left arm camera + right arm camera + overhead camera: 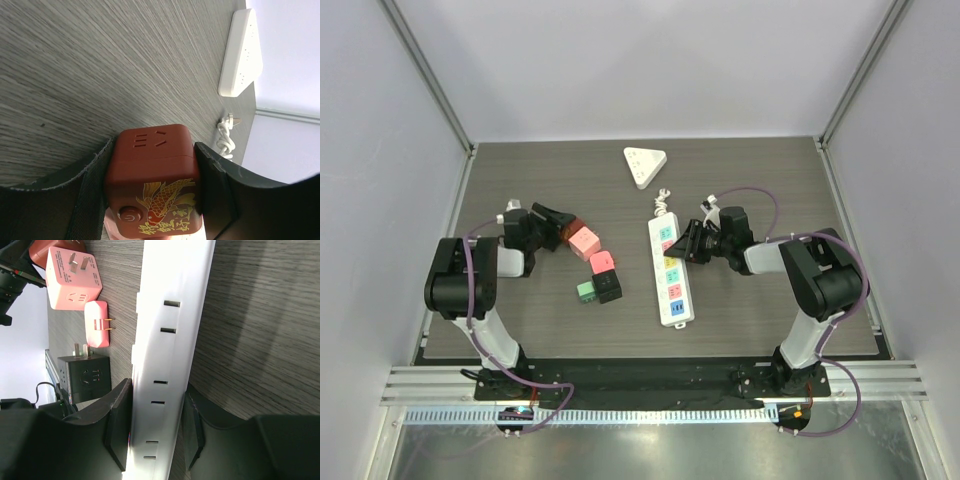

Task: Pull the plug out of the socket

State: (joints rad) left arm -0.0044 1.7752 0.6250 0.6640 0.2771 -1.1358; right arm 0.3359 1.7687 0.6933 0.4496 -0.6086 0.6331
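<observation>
Dark red plastic cube socket (152,170): printed with a gold fish, sat left of centre on the grey wood-grain table (620,325), touching a pink cube adapter (584,240); whether the two were plugged together could not be told.
Left gripper (152,195): clenched on the red cube's two sides.
Right gripper (156,427): clamped across the long white plastic power strip (170,315), which lay right of centre.
Row beside the cubes: small pink two-pin plug (96,324), black cube adapter (85,377), green block (586,291).
Far side: white triangular socket block (645,165), well apart.
</observation>
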